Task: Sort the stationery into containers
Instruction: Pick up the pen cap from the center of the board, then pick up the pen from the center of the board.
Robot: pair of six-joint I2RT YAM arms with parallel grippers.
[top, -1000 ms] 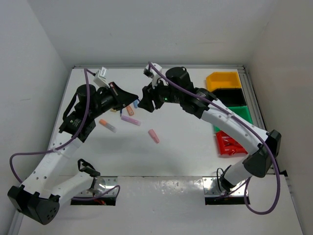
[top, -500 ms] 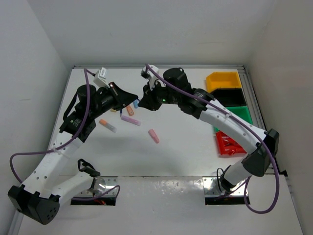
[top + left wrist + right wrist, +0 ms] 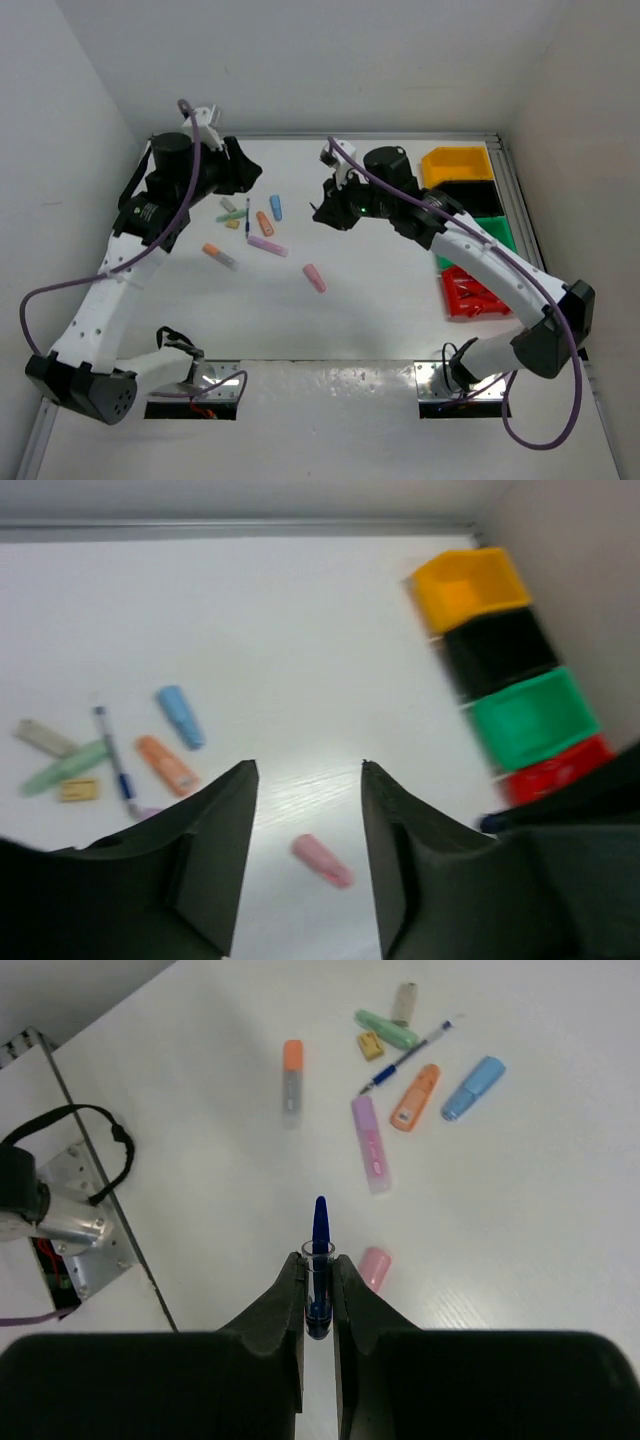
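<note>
Our left hand (image 3: 308,770) hangs over the bench (image 3: 380,300) with its jaws apart and nothing between them. In its wrist view, the loose stationery lies below and to the left of its fingers: a grey marker (image 3: 44,738), a green marker (image 3: 62,768), a small yellow eraser (image 3: 78,790), a thin second pen (image 3: 112,750), an orange marker (image 3: 167,764) and a light-blue marker (image 3: 181,716). A pink marker (image 3: 322,860) lies alone under the gap between the jaws. From above we also see a lilac marker (image 3: 267,246) and an orange-and-grey marker (image 3: 220,256) on the near side of that cluster.

Our right hand (image 3: 319,1260) is clenched on a blue pen (image 3: 320,1222), whose tip sticks out forward past the fingertips, clear of the bench. The pink marker shows on the bench just right of those fingertips.

Well to the right of this hand, four containers stand in a row, side by side along the bench edge. The yellow bin (image 3: 455,165) is farthest, then the black bin (image 3: 465,198), the green bin (image 3: 495,232) and the red bin (image 3: 470,295) nearest. We cannot tell what they hold.
</note>
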